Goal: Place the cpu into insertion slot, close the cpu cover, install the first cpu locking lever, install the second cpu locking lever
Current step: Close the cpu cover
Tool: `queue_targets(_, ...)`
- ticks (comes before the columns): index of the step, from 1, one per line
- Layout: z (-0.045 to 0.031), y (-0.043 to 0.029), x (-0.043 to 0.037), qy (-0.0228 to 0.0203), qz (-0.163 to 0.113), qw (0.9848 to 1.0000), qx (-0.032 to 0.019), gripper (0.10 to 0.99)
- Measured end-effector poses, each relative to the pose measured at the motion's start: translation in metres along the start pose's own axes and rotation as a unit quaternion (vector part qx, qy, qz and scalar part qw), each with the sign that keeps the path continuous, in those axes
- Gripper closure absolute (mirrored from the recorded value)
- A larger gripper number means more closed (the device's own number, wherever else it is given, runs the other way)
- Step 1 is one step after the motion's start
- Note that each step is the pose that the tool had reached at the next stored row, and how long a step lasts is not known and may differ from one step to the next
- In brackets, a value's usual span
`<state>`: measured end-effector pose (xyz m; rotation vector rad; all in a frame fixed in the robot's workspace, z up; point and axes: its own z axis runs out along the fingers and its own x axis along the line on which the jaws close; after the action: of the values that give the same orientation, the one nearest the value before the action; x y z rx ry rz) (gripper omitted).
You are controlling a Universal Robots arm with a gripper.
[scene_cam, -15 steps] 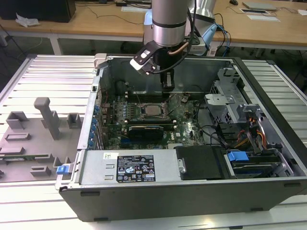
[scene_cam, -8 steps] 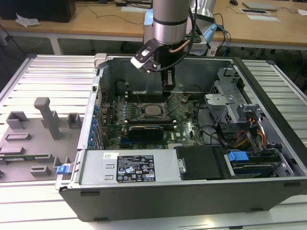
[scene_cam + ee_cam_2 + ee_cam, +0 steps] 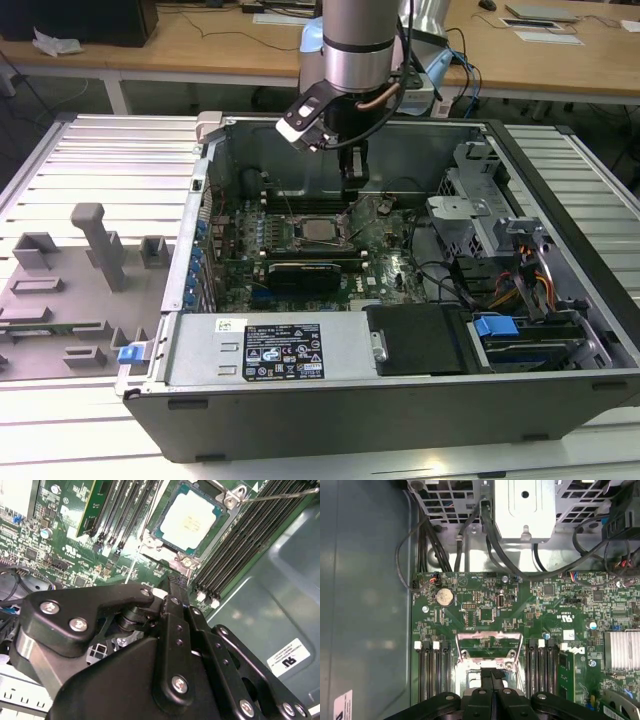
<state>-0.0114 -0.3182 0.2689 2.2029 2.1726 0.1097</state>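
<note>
The cpu [image 3: 189, 520], a pale silvery square, lies flat in the insertion slot [image 3: 151, 541] on the green board; the exterior view shows the cpu [image 3: 318, 232] mid-board. The cpu cover [image 3: 490, 635], a thin metal frame with a big window, stands raised on the slot's side toward the exterior view's right, where it shows as a tilted cover [image 3: 366, 210]. My gripper [image 3: 492, 677] is shut with nothing between its fingers, its tip just beside the raised cover's hinge end. In the exterior view the gripper [image 3: 352, 185] hangs just above the cover. A thin locking lever [image 3: 280, 495] sticks out past the slot.
Black memory slots [image 3: 240, 545] flank the socket. A graphics card [image 3: 305, 272] lies in front of it. Drive cages and cables [image 3: 480, 220] fill the case toward the exterior view's right. The power supply [image 3: 280, 350] sits along the near wall, and grey fixtures [image 3: 90, 250] stand outside the case.
</note>
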Motion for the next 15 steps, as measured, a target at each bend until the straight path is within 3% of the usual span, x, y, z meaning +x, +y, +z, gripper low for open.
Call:
queue_targets(10,0.0011,0.0128,0.0002,0.0000,0.000,1.0000,0.0000,0.980)
queue_targets(15,0.0019,0.0227,0.0003,0.0000,0.000,1.0000,0.0000,0.980)
